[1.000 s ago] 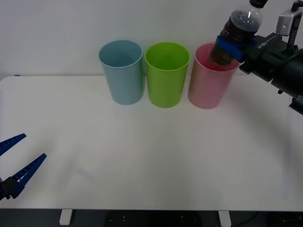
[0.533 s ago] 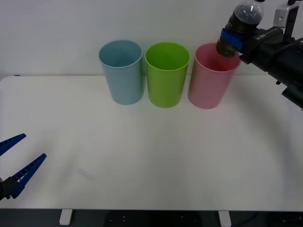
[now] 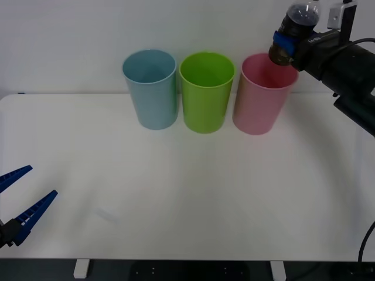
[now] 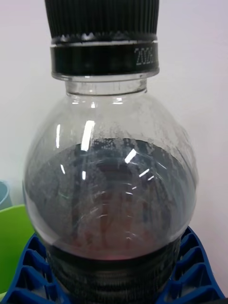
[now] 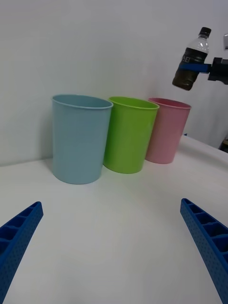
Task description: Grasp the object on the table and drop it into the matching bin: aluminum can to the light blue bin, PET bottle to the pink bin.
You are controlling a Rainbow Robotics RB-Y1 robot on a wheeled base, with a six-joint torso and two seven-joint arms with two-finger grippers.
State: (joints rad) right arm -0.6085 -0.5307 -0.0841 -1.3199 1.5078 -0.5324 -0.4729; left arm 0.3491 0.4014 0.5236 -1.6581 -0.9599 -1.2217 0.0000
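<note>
My right gripper [image 3: 284, 44] is shut on the PET bottle [image 3: 294, 30], a small clear bottle with a black cap and dark label band. It holds the bottle in the air above the right rim of the pink bin [image 3: 261, 93], slightly tilted. In the right wrist view the bottle [image 4: 109, 190] sits between the blue fingers [image 4: 28, 270]. The left wrist view shows the bottle [image 5: 191, 59] hanging over the pink bin [image 5: 166, 130]. The light blue bin [image 3: 150, 88] stands at the left of the row. At the near left edge of the white table [image 3: 187, 193], my left gripper [image 3: 20, 196] rests open.
A lime green bin [image 3: 206, 91] stands between the light blue bin and the pink one, all three close together at the back of the table. A pale wall rises behind them.
My right gripper has kept the bottle at about the same height over the pink bin and shifted it slightly right, above the rim. The left arm has not moved.
</note>
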